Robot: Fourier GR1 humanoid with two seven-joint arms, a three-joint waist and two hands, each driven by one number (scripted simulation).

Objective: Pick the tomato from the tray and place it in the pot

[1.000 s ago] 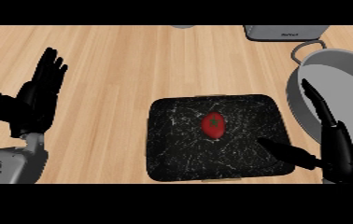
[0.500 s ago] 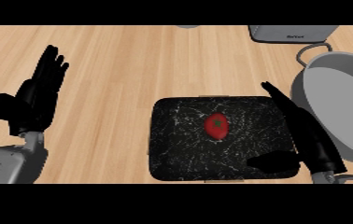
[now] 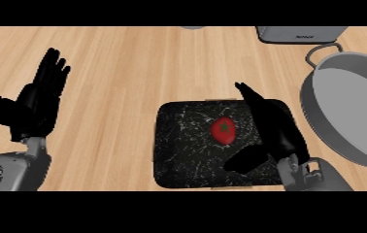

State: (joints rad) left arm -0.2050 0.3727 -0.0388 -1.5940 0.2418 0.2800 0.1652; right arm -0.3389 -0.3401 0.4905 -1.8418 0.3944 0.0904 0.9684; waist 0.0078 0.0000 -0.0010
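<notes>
Head view shows right hand (image 3: 276, 132) spread open over the tray (image 3: 179, 154), just beside the tomato (image 3: 224, 130), holding nothing.

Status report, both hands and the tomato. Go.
Right hand open over tray, beside tomato, not gripping. Left hand open, resting at left edge. Pot right of tray, path unobstructed.

tomato (image 3: 224, 130) on tray (image 3: 186, 149) — pot (image 3: 337, 106) right
</notes>
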